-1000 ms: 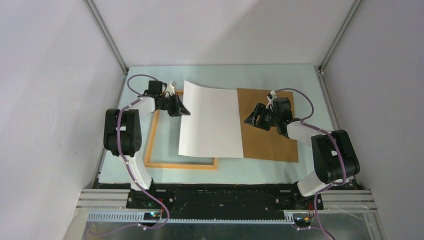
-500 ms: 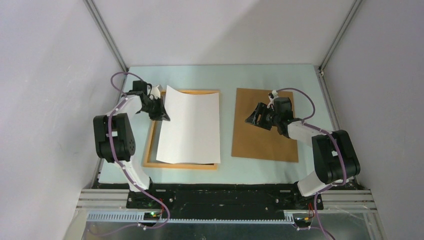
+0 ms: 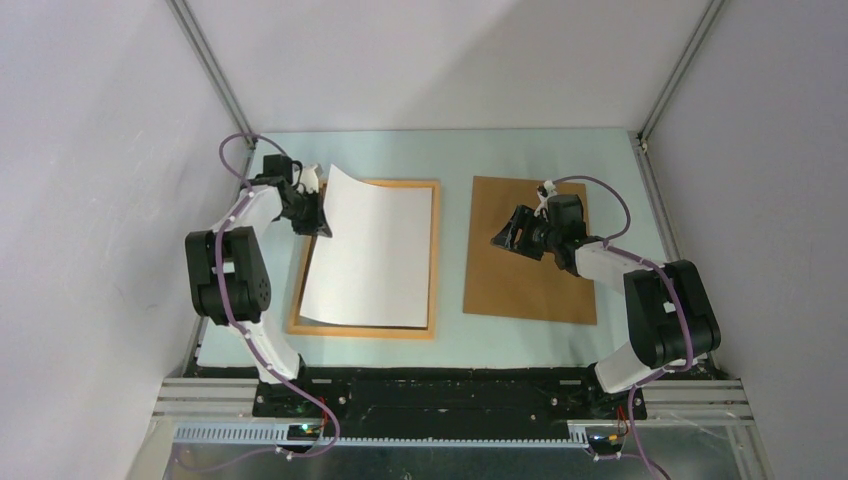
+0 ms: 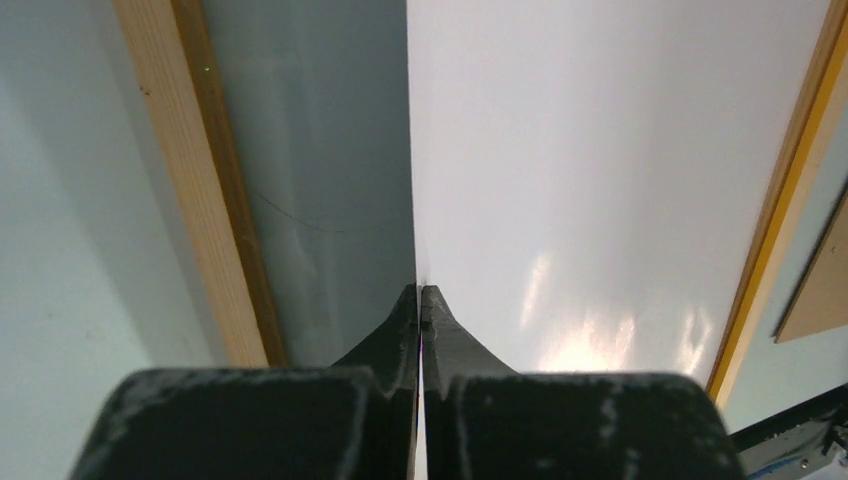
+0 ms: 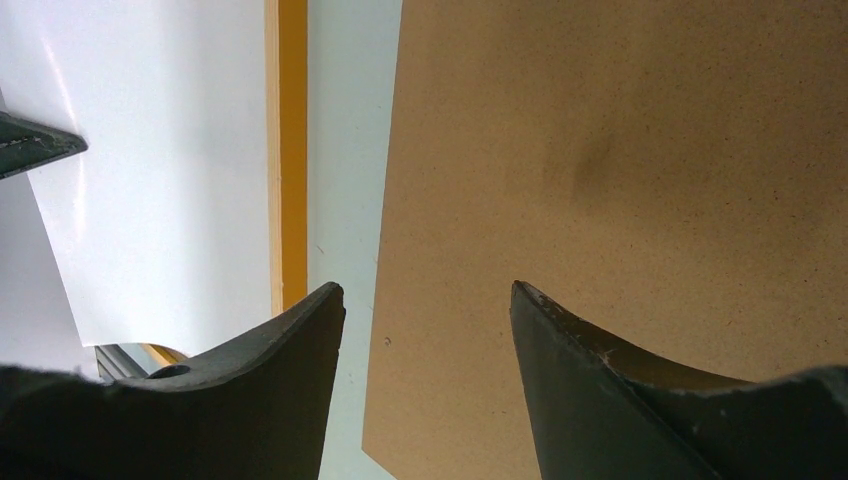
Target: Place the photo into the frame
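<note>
We're over the left half of the surface (image 3: 450, 150), and the left pincer (image 4: 420, 290) is clamped tight on the photo (image 3: 370, 250). Its two fingers are pressed together with the thin edge of the sheet nipped between them. The photo shows us its white back and none of the printed side. It hangs over the frame (image 3: 435, 250), which lies flat on the surface. The held left edge, towards the far corner, is raised and gently curled, and the rest of the sheet slopes down to the right.

From the left wrist we see the pinched edge running straight away from the fingertips. A grey-green strip sits between that edge and the frame's left wooden rail. On the other side, the photo's right edge lies just inside the orange right rail. From above, the near edge sits just inside the near rail and the far rail peeks out beyond the sheet.

On the other side, the right pincer (image 5: 428, 295) stands wide with nothing between its fingers. It hovers over the left part of the brown backing board (image 3: 530, 280), whose left edge passes under the gap between the fingertips. The board lies flat, beside the frame but clear of it, with a band of bare surface between them.
</note>
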You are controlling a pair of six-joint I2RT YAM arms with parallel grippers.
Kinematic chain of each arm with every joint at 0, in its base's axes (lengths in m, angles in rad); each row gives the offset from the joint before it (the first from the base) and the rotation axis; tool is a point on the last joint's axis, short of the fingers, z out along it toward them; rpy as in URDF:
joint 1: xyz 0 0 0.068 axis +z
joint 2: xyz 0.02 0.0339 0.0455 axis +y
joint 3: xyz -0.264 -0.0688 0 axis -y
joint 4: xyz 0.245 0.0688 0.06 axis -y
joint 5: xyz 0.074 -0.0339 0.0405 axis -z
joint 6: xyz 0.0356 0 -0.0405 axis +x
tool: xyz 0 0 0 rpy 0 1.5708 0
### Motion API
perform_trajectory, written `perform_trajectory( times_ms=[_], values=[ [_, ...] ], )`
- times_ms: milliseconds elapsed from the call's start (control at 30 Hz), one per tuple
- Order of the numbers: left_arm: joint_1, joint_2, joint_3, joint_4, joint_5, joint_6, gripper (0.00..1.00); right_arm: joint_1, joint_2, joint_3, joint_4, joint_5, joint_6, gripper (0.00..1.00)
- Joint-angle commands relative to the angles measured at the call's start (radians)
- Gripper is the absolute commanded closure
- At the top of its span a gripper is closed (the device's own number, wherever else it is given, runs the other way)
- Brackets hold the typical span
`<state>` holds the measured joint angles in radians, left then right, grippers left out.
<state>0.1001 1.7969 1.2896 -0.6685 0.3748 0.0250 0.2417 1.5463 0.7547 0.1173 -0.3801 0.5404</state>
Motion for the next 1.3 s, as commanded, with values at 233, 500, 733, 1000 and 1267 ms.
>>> perform_trajectory(
  times_ms=[233, 500, 733, 1000, 1267],
  values=[
    [0.005, 0.026, 0.073, -0.011, 0.012, 0.04, 1.0, -0.001, -0.035, 0.0, 0.025, 0.022, -0.028, 0.34],
    [-0.007, 0.033, 0.066, -0.01, 0.018, 0.033, 1.0, -0.001, -0.031, 0.0, 0.027, 0.022, -0.029, 0.34],
    [-0.007, 0.023, 0.057, -0.011, 0.006, 0.024, 1.0, -0.001, -0.034, 0.0, 0.027, 0.023, -0.03, 0.34],
    [-0.007, 0.025, 0.048, -0.009, 0.001, 0.002, 1.0, -0.001, -0.036, 0.0, 0.027, 0.021, -0.03, 0.34],
    [-0.008, 0.014, 0.031, -0.008, -0.006, -0.015, 1.0, -0.001, -0.037, 0.0, 0.028, 0.02, -0.028, 0.34]
  ],
)
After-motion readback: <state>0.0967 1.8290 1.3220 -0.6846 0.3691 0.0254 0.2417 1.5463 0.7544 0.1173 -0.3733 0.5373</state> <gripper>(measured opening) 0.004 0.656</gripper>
